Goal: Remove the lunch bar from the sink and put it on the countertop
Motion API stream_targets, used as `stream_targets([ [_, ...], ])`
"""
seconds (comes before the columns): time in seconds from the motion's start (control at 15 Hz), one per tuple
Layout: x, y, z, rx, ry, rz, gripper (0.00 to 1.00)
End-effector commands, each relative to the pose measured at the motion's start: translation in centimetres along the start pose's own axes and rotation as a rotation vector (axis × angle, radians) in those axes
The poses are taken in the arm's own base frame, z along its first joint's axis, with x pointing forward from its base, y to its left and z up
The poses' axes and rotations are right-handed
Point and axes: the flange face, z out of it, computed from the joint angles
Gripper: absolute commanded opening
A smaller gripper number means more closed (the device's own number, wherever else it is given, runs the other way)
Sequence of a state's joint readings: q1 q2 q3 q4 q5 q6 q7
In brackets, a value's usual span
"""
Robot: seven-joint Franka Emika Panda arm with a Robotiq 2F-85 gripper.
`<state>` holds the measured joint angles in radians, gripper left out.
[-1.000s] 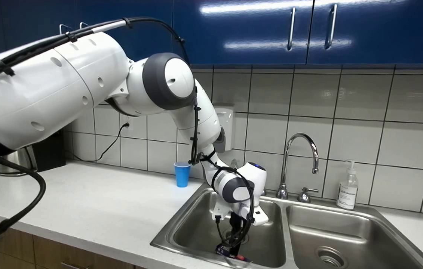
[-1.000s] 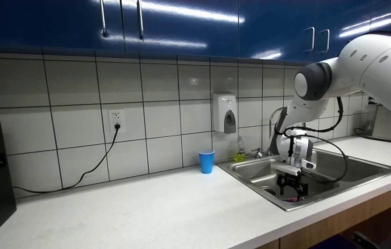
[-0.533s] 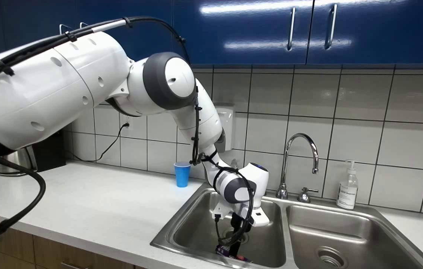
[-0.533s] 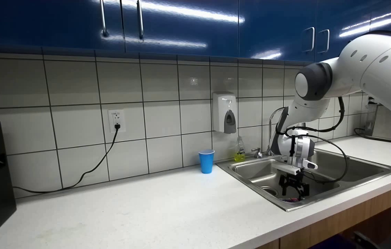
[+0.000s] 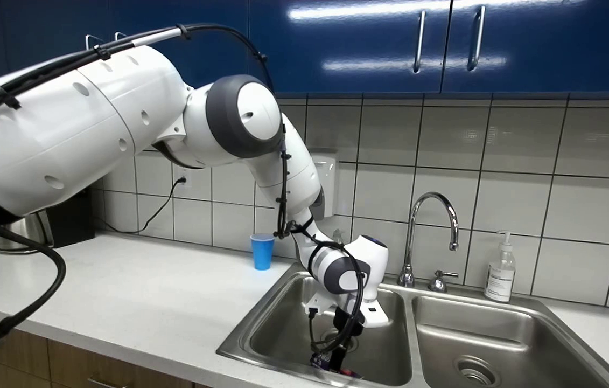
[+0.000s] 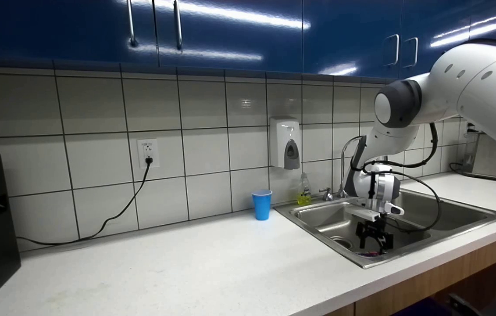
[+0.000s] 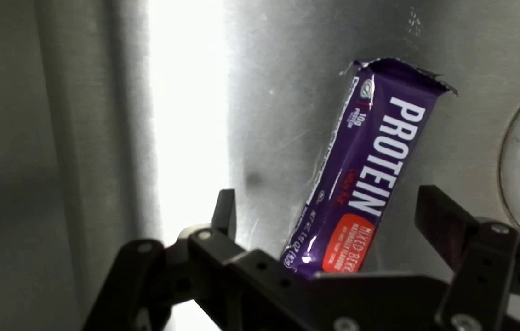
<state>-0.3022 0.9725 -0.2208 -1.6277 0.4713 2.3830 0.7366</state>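
The lunch bar point(image 7: 356, 174) is a dark purple wrapped bar with a red-orange patch. It lies aslant on the floor of the steel sink point(image 7: 278, 115), beside the drain. My gripper point(image 7: 326, 207) is open, with one finger on each side of the bar and gaps between. The near end of the bar is hidden by the gripper. In both exterior views my gripper point(image 5: 338, 358) point(image 6: 375, 246) reaches down into the sink point(image 5: 417, 345) point(image 6: 326, 240), and the bar point(image 5: 321, 360) point(image 6: 368, 253) is partly hidden by it. The pale countertop point(image 5: 148, 302) point(image 6: 186, 272) extends beside the sink.
A blue cup point(image 5: 262, 252) point(image 6: 262, 205) stands on the countertop near the sink corner. A chrome faucet point(image 5: 436, 199) and a soap bottle point(image 5: 500, 269) stand behind the sink. The basin wall point(image 7: 89, 115) runs along one side of the gripper.
The hand has shifted slightly to the right in both exterior views. The bar appears to stay in place in the sink.
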Motion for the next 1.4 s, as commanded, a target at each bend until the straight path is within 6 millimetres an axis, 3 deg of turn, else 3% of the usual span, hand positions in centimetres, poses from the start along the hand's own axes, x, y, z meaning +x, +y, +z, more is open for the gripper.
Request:
stream_targets([
  [0.0,0.3,-0.2,-0.2,-0.013,-0.016,0.039,1.00],
  [0.87,0.7,-0.4,0.8,-0.026,-0.012,0.058,1.00],
  [0.93,0.7,-0.4,0.9,-0.027,-0.012,0.056,0.90],
  [1.0,0.7,-0.5,0.9,-0.028,-0.013,0.053,0.72],
  [1.33,0.6,-0.8,0.8,-0.024,-0.010,0.046,0.33],
])
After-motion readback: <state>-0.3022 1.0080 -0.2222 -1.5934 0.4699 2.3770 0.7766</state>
